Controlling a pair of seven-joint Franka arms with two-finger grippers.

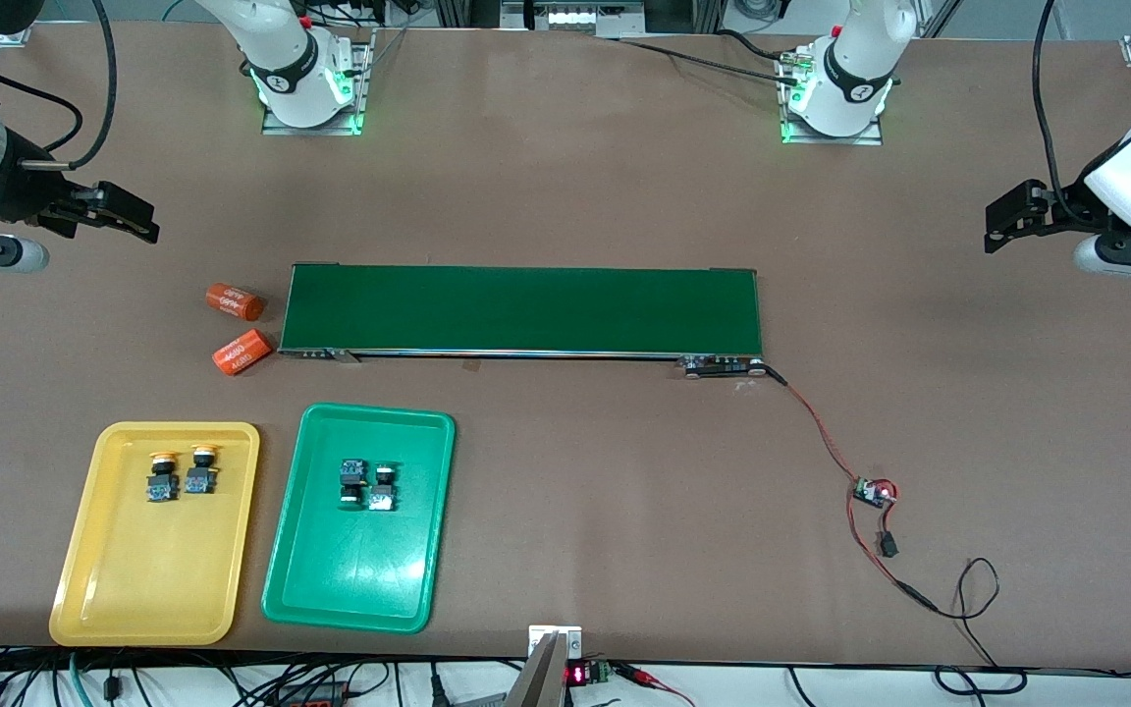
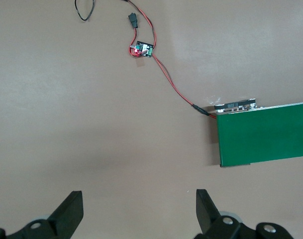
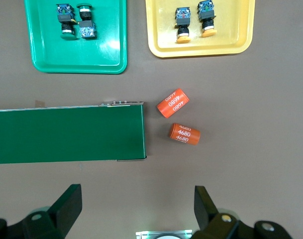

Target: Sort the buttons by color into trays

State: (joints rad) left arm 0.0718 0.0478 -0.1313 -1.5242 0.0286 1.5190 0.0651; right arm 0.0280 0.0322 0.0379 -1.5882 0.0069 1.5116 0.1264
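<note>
Two yellow-capped buttons (image 1: 163, 476) (image 1: 200, 471) lie side by side in the yellow tray (image 1: 148, 579). Two green-capped buttons (image 1: 353, 481) (image 1: 383, 488) lie together in the green tray (image 1: 359, 570). The trays stand next to each other near the front camera, toward the right arm's end. My right gripper (image 1: 153, 221) hangs open and empty over bare table at that end; its wrist view shows both trays (image 3: 76, 55) (image 3: 231, 42) with their buttons. My left gripper (image 1: 990, 228) hangs open and empty over bare table at the left arm's end.
A long dark green conveyor belt (image 1: 524, 310) lies across the middle of the table. Two orange cylinders (image 1: 235, 301) (image 1: 243, 352) lie beside its end toward the right arm. From its other end red wires run to a small circuit board (image 1: 873, 491).
</note>
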